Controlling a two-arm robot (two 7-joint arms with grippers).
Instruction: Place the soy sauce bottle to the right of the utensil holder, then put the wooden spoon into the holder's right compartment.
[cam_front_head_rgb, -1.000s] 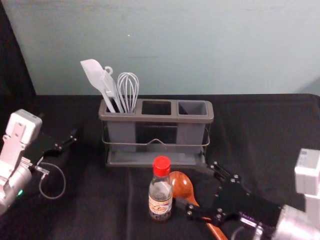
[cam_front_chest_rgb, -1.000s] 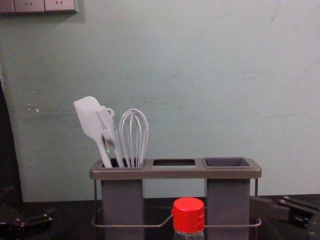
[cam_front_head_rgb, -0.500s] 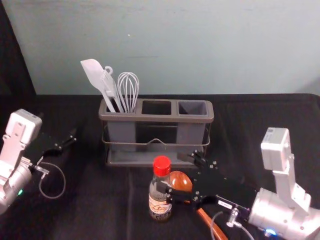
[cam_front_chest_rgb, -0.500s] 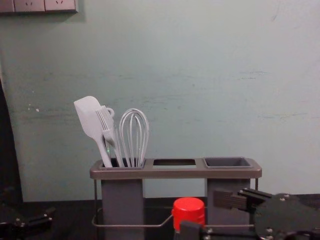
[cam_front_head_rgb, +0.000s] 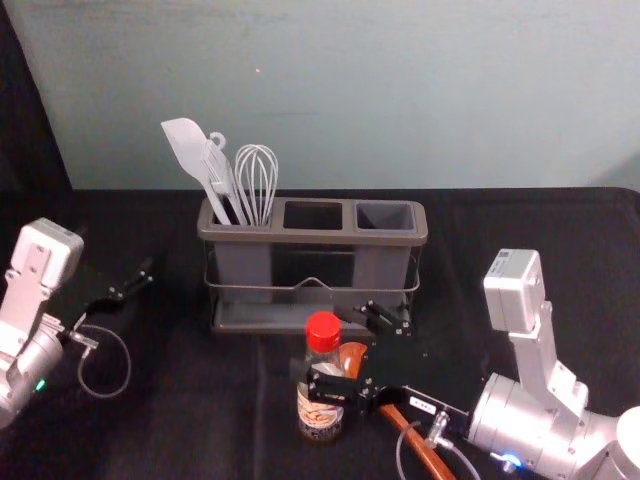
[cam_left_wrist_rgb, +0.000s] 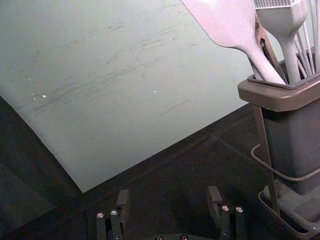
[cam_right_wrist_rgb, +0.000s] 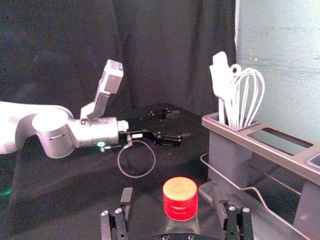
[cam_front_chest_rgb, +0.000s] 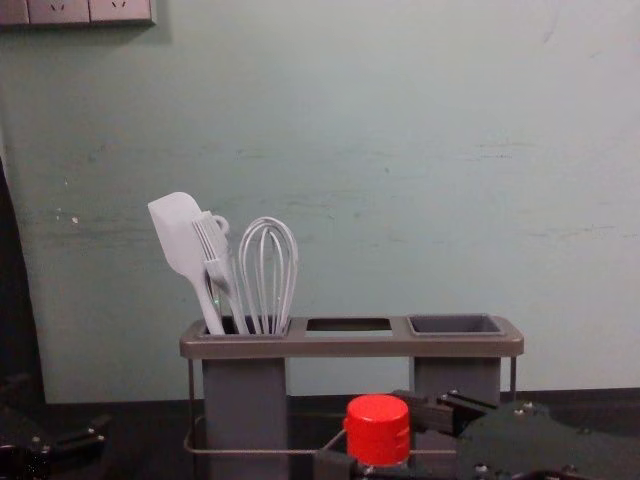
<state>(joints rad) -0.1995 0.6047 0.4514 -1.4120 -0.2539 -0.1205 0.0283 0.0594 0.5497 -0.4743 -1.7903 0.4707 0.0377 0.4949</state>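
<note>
Room on the bench (cam_front_head_rgb: 520, 240) separates the parked left tool (cam_front_head_rgb: 116, 250), spread, from the holder (cam_front_head_rgb: 300, 237). In the holder's left compartment stand spatula (cam_front_head_rgb: 183, 143), brush (cam_front_head_rgb: 217, 166) and whisk (cam_front_head_rgb: 256, 180). Before the holder, the right tool (cam_front_head_rgb: 322, 346), unclenched, straddles the upright soy sauce bottle (cam_front_head_rgb: 318, 415); the wooden spoon (cam_front_head_rgb: 425, 453) lies beside it

Bottle cap (cam_front_head_rgb: 323, 332) is finished in red; label (cam_front_head_rgb: 318, 414) is printed in orange and white. Spoon (cam_front_head_rgb: 426, 453) is toned reddish-brown. Holder rim (cam_front_head_rgb: 310, 237) is coloured taupe, cups (cam_front_chest_rgb: 245, 410) grey. 10 o'clock utensils (cam_front_head_rgb: 187, 145): off-white. Counter (cam_front_head_rgb: 520, 300) is draped in black.
</note>
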